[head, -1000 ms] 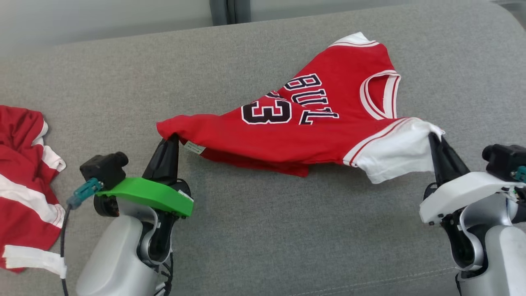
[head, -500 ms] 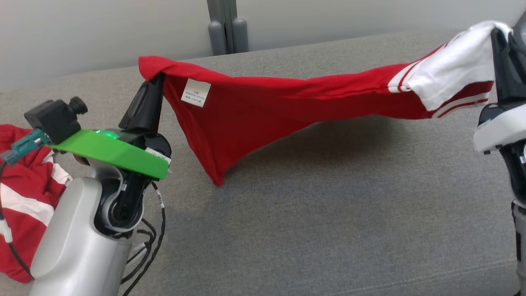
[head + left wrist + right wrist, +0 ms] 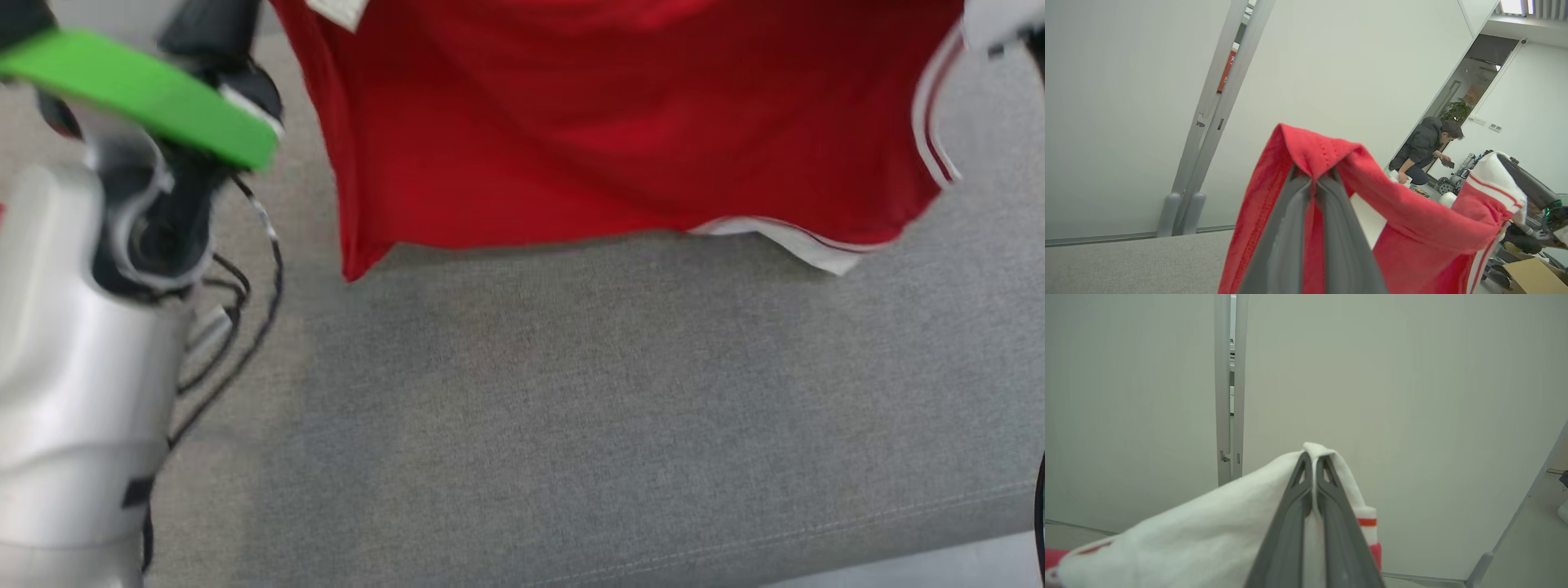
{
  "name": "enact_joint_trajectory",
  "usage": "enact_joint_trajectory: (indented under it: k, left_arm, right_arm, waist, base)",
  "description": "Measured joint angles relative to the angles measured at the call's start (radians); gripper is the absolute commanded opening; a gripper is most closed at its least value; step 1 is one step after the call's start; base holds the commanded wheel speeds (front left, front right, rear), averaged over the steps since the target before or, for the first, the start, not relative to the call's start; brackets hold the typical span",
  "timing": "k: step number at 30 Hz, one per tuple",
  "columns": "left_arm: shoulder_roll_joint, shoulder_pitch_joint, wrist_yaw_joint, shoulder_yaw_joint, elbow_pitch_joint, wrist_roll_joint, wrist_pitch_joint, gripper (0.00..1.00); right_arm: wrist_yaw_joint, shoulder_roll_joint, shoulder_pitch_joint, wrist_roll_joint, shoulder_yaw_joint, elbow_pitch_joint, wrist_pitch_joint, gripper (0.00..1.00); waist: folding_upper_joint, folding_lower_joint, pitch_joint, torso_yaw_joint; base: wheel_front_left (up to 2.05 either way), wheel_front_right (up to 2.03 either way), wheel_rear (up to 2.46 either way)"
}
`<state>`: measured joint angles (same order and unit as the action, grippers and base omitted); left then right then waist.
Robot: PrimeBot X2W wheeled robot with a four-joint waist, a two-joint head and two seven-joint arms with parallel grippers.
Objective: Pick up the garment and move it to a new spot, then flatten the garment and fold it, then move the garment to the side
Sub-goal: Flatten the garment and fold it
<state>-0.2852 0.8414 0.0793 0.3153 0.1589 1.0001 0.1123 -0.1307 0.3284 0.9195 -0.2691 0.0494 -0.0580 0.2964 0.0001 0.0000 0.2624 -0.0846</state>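
Left wrist view — left end effector clamps garment; right end effector likewise

The head camera looks steeply down, close and blurred, onto the grey cushion. Both wrist cameras face the white wall and, seemingly, one grey post; all share the garment.

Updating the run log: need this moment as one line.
left pincer: shut on garment, red corner | right pincer: shut on garment, white sleeve | garment: held up, spread between both, over grey cushion | flatten: pending
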Motion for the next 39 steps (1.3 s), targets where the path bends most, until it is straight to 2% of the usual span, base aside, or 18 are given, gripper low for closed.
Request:
enact_joint_trajectory:
  k: [4,6,10,15,19,23,29,33,37,39]
  left_arm:
    - [-0.017,0.147,-0.01,-0.02,0.096,-0.04,-0.022,0.0]
    - [-0.024,0.233,-0.009,-0.021,0.154,-0.089,-0.063,0.0]
    - [0.003,0.37,0.008,-0.051,0.238,-0.127,-0.202,0.0]
    - [0.017,0.473,0.035,-0.103,0.269,-0.127,-0.34,0.0]
    - [0.019,0.47,0.045,-0.12,0.267,-0.124,-0.368,0.0]
    - [0.021,0.349,0.048,-0.076,0.321,-0.127,-0.37,0.0]
    - [0.062,0.136,0.048,0.007,0.432,-0.112,-0.375,0.0]
    - [0.083,0.024,0.048,0.054,0.482,-0.066,-0.375,0.0]
    - [0.074,-0.07,0.049,0.123,0.496,-0.032,-0.374,0.0]
    - [0.062,-0.115,0.05,0.156,0.494,-0.007,-0.357,0.0]
  right_arm:
    - [0.0,-0.003,0.179,0.027,0.057,-0.168,-0.047,0.0]
    - [0.0,-0.019,0.278,0.047,0.067,-0.239,-0.114,0.0]
    - [0.0,-0.032,0.459,0.085,0.062,-0.322,-0.294,0.0]
    - [0.0,-0.035,0.598,0.123,0.047,-0.375,-0.484,0.0]
    - [0.0,-0.019,0.624,0.133,0.068,-0.428,-0.519,0.0]
    - [-0.001,0.003,0.543,0.127,0.127,-0.51,-0.486,0.0]
    - [-0.001,0.021,0.318,0.019,0.199,-0.582,-0.394,0.0]
    - [-0.001,0.069,0.135,-0.08,0.231,-0.509,-0.315,0.0]
    - [-0.001,0.116,-0.072,-0.169,0.167,-0.378,-0.196,0.0]
    - [-0.001,0.117,-0.184,-0.195,0.123,-0.299,-0.124,0.0]
  waist:
    - [0.0,0.0,0.08,-0.004]
    - [0.0,0.0,0.127,-0.006]
    - [0.0,0.0001,0.208,-0.003]
    - [0.0,0.0001,0.275,0.01]
    - [0.0,0.0001,0.296,0.031]
    - [0.0,0.0001,0.296,0.043]
    - [0.0,0.0001,0.271,0.042]
    - [0.0,0.0,0.238,0.048]
    - [0.0,-0.0001,0.193,0.053]
    - [0.0,0.0,0.169,0.055]
  base:
    - [0.0,0.0,0.0]
    - [0.0,0.0,0.0]
    - [0.0,0.0,0.0]
    - [0.0,0.0,0.0]
    - [0.0,0.0,0.0]
    - [0.0,0.0,0.0]
    - [0.0,0.0,0.0]
    - [0.0,0.0,0.0]
    - [0.0,0.0,0.0]
    - [0.0,0.0,0.0]
